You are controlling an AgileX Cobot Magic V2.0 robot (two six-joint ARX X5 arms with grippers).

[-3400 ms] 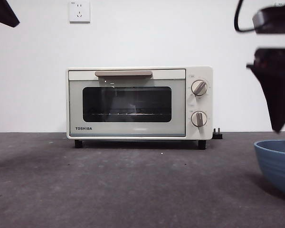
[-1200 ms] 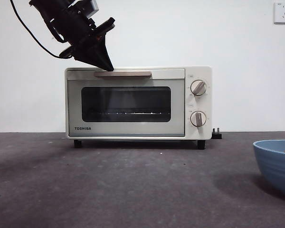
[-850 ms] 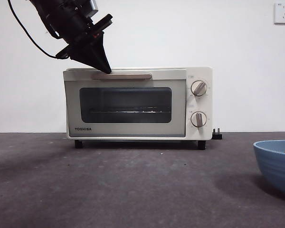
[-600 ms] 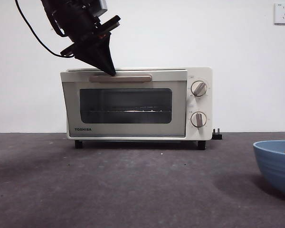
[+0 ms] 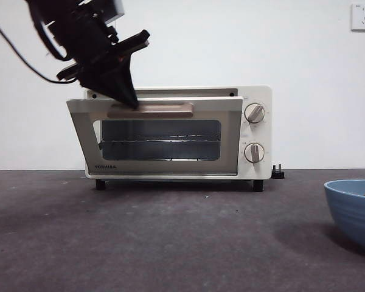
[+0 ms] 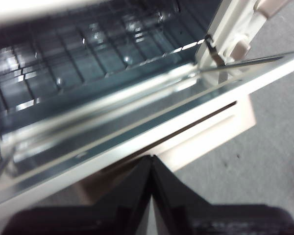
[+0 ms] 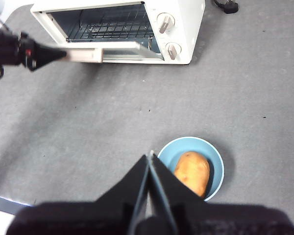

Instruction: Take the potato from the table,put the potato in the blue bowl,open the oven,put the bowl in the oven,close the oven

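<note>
The cream oven [image 5: 255, 131] stands at the back of the table [image 5: 170, 243], its glass door [image 5: 164, 140] tilted partly outward from the top. My left gripper [image 5: 129, 100] comes in from the upper left, shut, with its tip pressed on the left part of the beige bar handle [image 5: 152, 110]. In the left wrist view the left gripper [image 6: 151, 159] sits just over the door's upper edge. The blue bowl [image 5: 353, 210] rests at the near right and holds the potato [image 7: 192, 171]. My right gripper [image 7: 150, 155] hovers high above, shut and empty, beside the bowl's rim [image 7: 213, 155].
A wire rack [image 6: 88, 54] lies inside the oven. A black plug [image 5: 278, 172] sits on the table by the oven's right side. A wall socket [image 5: 363, 16] is high on the white wall. Bare table stretches between the oven and the bowl.
The oven door has swung from shut to partly open, its top edge coming out and down. My left gripper has gone down with the handle. The right arm left the front view earlier.
</note>
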